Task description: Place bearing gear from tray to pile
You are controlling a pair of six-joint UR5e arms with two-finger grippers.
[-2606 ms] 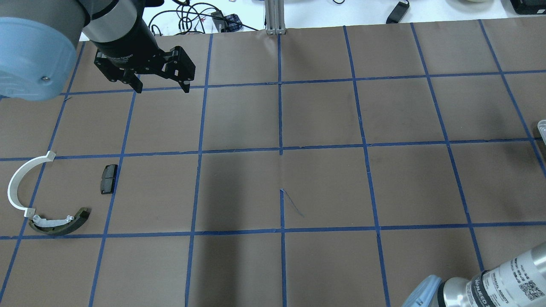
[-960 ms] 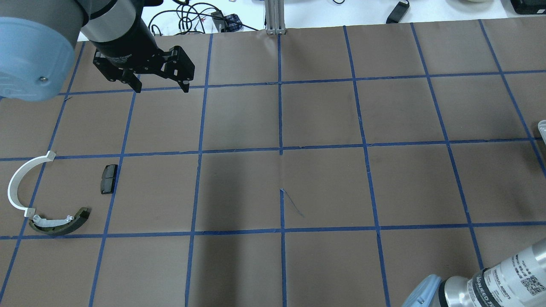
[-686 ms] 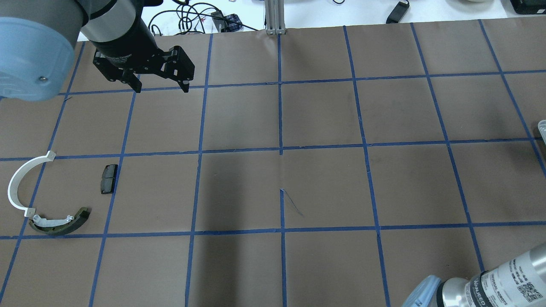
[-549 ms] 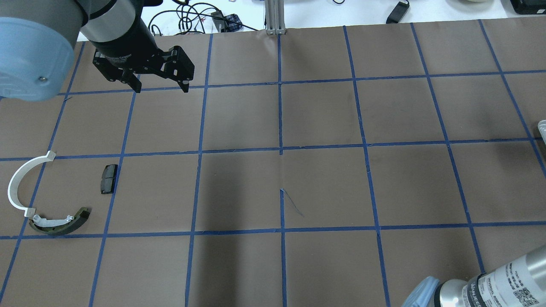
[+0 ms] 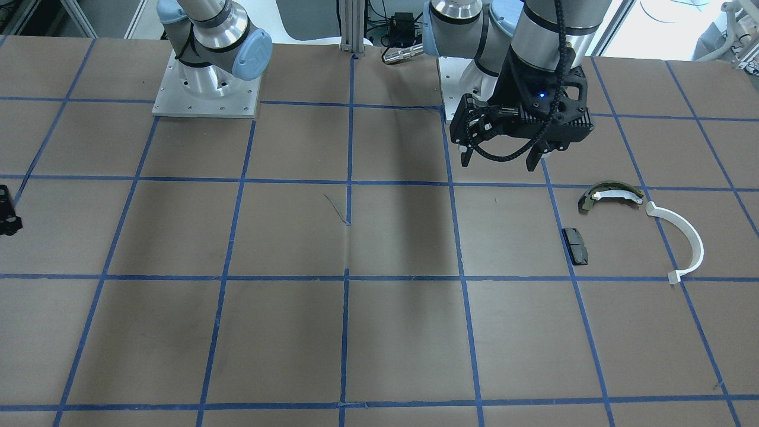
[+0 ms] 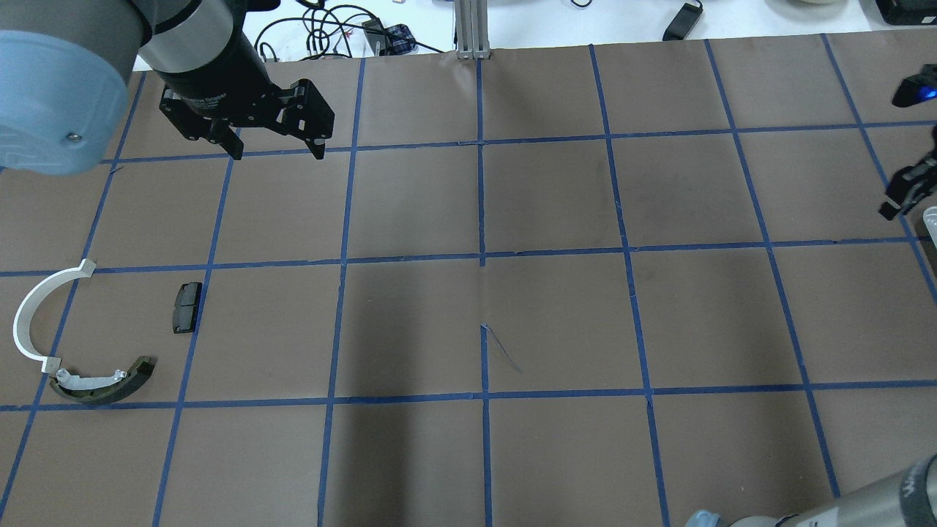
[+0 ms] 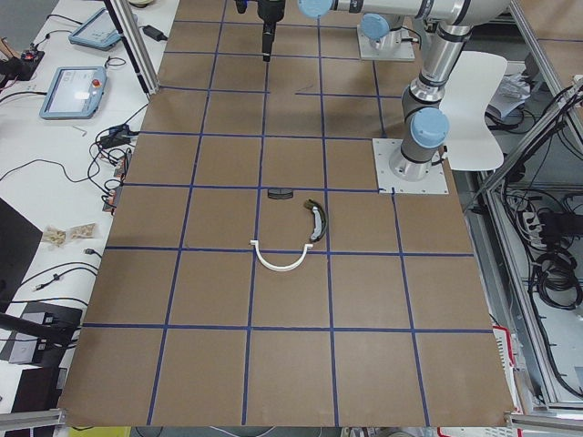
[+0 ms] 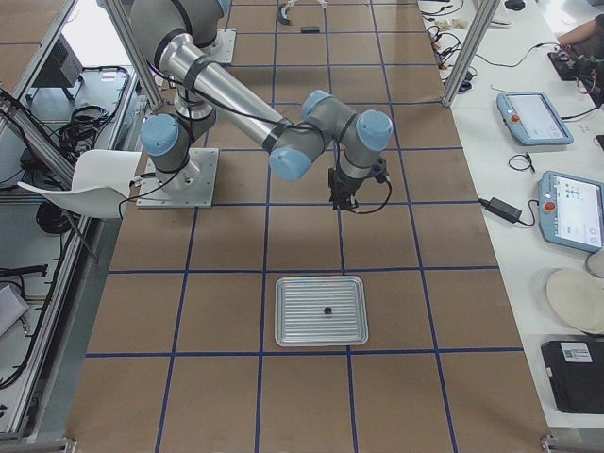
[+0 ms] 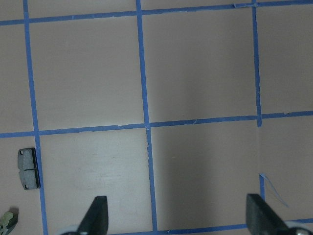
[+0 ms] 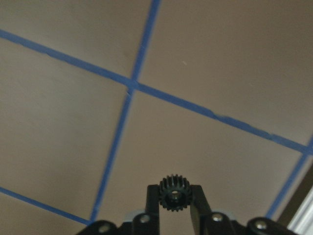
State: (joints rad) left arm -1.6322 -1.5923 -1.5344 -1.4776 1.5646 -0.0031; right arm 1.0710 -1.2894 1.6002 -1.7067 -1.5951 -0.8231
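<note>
The right gripper (image 10: 174,190) is closed on the gear (image 10: 173,193), which is pinched between its fingertips above bare surface (image 10: 220,73). It is apart from the tray (image 8: 320,311), where one small dark part lies. The carry looks to be the step in hand. Next, the gear must cross the whole surface to the pile (image 6: 187,307) and be released among its parts. Beyond the pile, the left gripper (image 6: 277,154) hangs wide open and empty.
</note>
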